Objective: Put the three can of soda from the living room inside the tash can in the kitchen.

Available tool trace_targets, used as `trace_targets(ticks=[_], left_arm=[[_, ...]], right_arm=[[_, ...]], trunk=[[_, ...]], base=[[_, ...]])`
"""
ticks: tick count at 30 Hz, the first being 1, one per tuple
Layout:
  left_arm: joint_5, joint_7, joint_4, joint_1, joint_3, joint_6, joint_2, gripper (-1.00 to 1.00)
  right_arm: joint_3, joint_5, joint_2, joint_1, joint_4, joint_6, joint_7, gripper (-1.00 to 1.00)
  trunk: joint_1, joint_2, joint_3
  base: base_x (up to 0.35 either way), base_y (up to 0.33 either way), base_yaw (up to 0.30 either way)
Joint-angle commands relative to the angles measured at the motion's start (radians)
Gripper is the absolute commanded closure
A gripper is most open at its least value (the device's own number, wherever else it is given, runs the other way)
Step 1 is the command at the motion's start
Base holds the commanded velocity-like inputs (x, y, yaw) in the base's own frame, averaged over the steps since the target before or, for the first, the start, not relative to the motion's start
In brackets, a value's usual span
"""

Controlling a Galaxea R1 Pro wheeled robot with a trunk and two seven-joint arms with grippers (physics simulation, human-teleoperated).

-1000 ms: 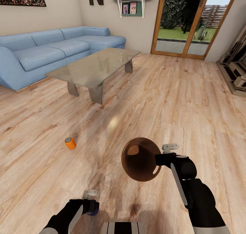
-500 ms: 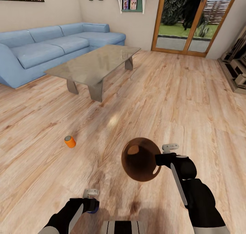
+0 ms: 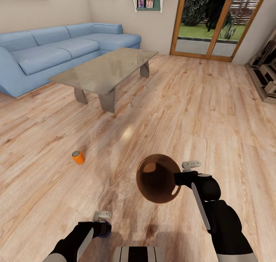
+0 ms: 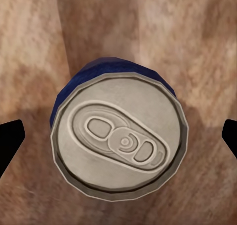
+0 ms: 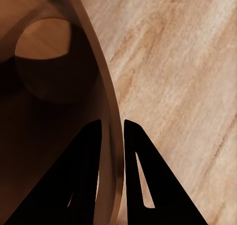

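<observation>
One can of soda (image 3: 78, 157), orange with a grey top, lies on the wood floor of the living room, left of centre. My right gripper (image 3: 177, 177) is shut on the rim of the tash can (image 3: 158, 178), a brown bin held tilted above the floor. In the right wrist view its fingers (image 5: 89, 151) pinch the bin's wall (image 5: 106, 87). My left gripper (image 3: 102, 220) hangs low and open. A blue-sided can with a grey top (image 4: 118, 136) stands between its spread fingertips (image 4: 10, 136), untouched.
A glass coffee table (image 3: 103, 68) stands ahead on the left with the blue corner sofa (image 3: 57, 49) behind it. Glass patio doors (image 3: 207, 24) are at the back. A fireplace edge (image 3: 266, 76) is at the right. Wood floor (image 3: 199, 112) stretches ahead.
The whole head view has shifted a little, so the camera has moved. Both arms and the bin keep their places in the view; the orange can has shifted slightly up it with the floor.
</observation>
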Motion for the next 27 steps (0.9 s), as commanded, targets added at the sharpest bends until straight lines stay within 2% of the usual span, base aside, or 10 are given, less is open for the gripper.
trace_targets(ticks=[1, 5, 8, 27], left_arm=[[0.0, 0.0, 0.0, 0.0, 0.0, 0.0, 0.0, -1.0], [0.0, 0.0, 0.0, 0.0, 0.0, 0.0, 0.0, -1.0], [0.0, 0.001, 0.0, 0.0, 0.0, 0.0, -0.001, -1.0], [0.0, 0.005, -0.006, 0.0, -0.001, 0.0, -0.001, -1.0]], right_arm=[[0.0, -0.016, 0.0, 0.0, 0.0, 0.0, 0.004, 1.0], [0.0, -0.016, 0.0, 0.0, 0.0, 0.0, 0.004, 1.0], [0.0, -0.016, 0.0, 0.0, 0.0, 0.0, 0.004, 1.0], [0.0, -0.016, 0.0, 0.0, 0.0, 0.0, 0.004, 1.0]], trunk=[[0.0, 0.0, 0.0], [0.0, 0.0, 0.0], [0.001, -0.001, -0.012], [0.001, -0.001, -0.012]], base=[[0.0, 0.0, 0.0], [0.0, 0.0, 0.0], [0.0, 0.0, 0.0], [0.0, 0.0, 0.0]])
